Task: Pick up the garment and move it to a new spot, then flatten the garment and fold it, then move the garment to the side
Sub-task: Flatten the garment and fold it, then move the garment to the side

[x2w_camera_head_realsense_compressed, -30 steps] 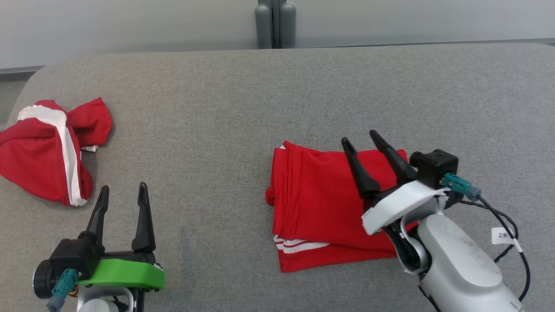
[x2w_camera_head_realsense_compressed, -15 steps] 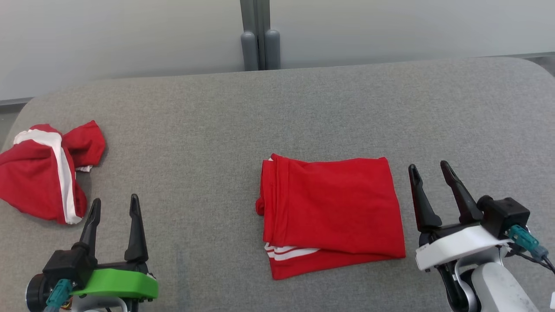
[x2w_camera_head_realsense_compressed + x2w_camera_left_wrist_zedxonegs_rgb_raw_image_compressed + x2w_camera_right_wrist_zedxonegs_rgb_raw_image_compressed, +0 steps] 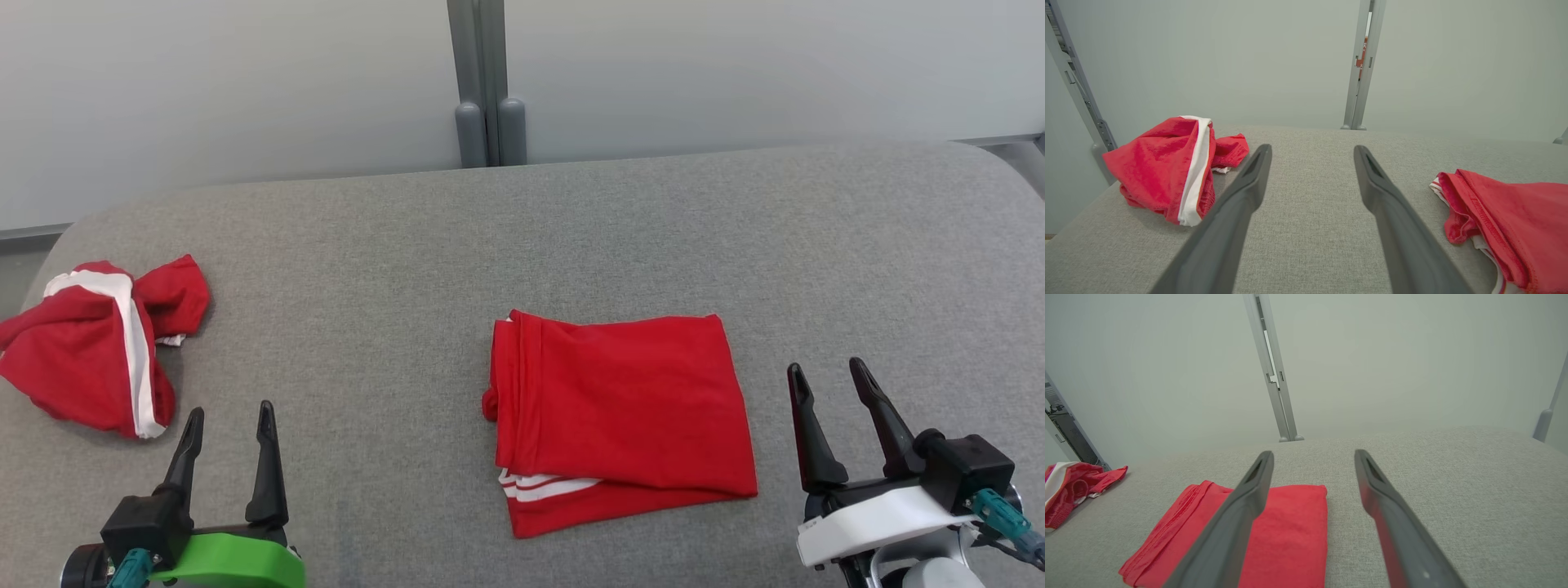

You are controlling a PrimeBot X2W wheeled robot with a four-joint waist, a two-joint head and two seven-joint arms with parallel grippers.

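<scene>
A red garment (image 3: 620,416) with white stripes lies folded into a flat rectangle right of the middle of the grey surface (image 3: 522,245); the same garment (image 3: 1274,535) shows under my right fingers, and its edge (image 3: 1506,220) at the right of the left wrist view. My right gripper (image 3: 826,367) is open just right of the folded garment, touching nothing. At the lower left my left gripper (image 3: 229,408) is open and empty over bare fabric.
A second red garment with a white band (image 3: 98,347) lies crumpled at the surface's left edge, also seen as a heap (image 3: 1171,167) left of my left fingers. A pale wall with a grey post (image 3: 482,82) stands behind the surface.
My right gripper has drawn back off the folded garment to its right side. The head camera has tilted up, so everything sits lower in the picture. The garments have not moved.
</scene>
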